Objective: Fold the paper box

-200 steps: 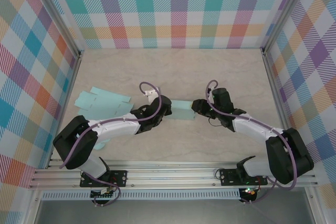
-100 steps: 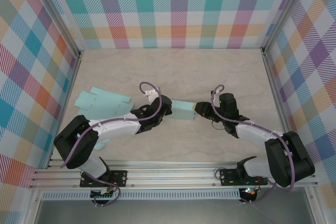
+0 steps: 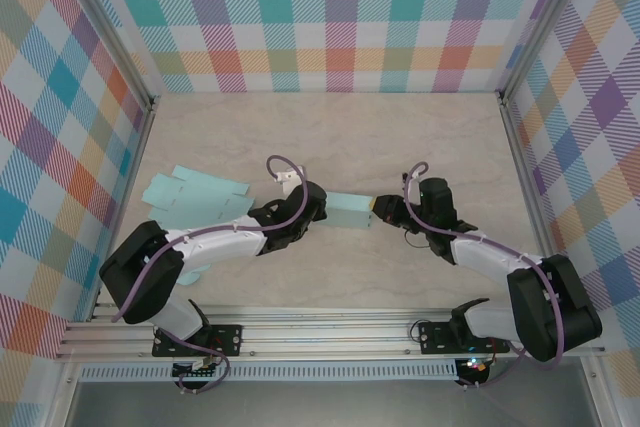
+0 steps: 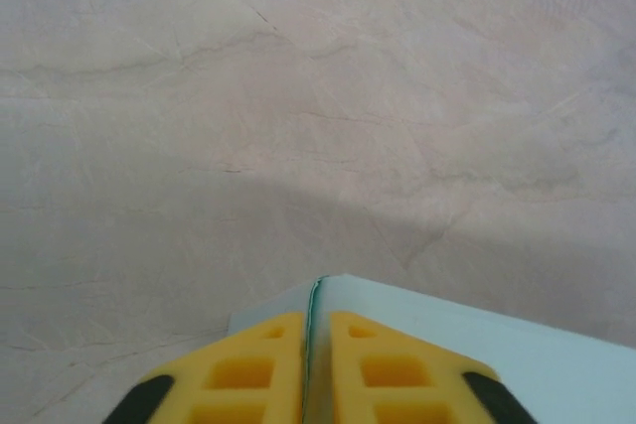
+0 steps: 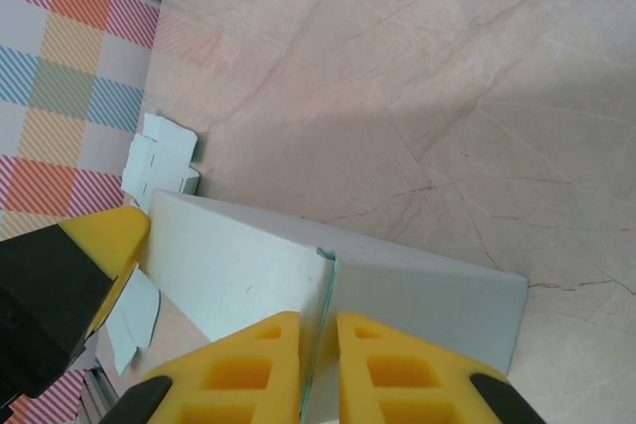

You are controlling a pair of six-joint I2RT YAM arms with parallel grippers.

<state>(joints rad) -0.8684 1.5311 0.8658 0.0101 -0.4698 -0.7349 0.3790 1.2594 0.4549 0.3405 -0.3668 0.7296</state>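
Paper box (image 3: 350, 212) lies lengthwise L-to-R. Left gripper (image 4: 316, 320) is pinched on its left-end edge, right gripper (image 5: 318, 323) nipped on the right end, both equally near.

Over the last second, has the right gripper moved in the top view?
Yes. Against the near rail, the right gripper swung slightly right and nearer, fingertips staying at the paper box's right end.

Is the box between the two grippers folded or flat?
Folded: the box shows two faces meeting at a ridge, unlike the flat sheets.
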